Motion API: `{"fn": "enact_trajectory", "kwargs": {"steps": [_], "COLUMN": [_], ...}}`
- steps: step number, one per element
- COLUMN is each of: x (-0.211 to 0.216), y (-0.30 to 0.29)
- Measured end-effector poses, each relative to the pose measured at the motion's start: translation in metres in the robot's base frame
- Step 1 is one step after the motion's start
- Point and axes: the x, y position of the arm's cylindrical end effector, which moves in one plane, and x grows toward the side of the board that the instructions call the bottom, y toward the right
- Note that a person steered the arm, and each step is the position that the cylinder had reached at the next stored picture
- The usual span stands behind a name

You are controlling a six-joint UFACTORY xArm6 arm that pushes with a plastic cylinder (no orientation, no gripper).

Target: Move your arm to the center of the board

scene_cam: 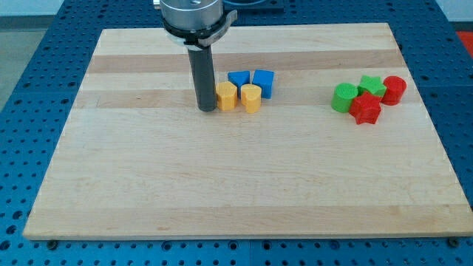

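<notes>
My tip (206, 108) rests on the wooden board (236, 177) in its upper middle part, left of the board's centre. It stands right beside the left side of a yellow hexagonal block (226, 96), touching or nearly touching it. A second yellow block (251, 97) sits just right of the first. Behind them are a blue block (238, 79) and a blue block (263, 82).
At the view's right stands a cluster: a green round block (343, 97), a green star block (372, 86), a red round block (395, 89) and a red star block (365, 108). The board lies on a blue perforated table (44, 89).
</notes>
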Motion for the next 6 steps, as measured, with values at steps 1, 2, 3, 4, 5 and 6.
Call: {"fn": "enact_trajectory", "kwargs": {"steps": [1,2,3,4,5,6], "x": [0.000,0.000,0.012,0.044,0.051,0.055], "y": [0.008,0.010,0.010,0.016,0.060,0.117]}}
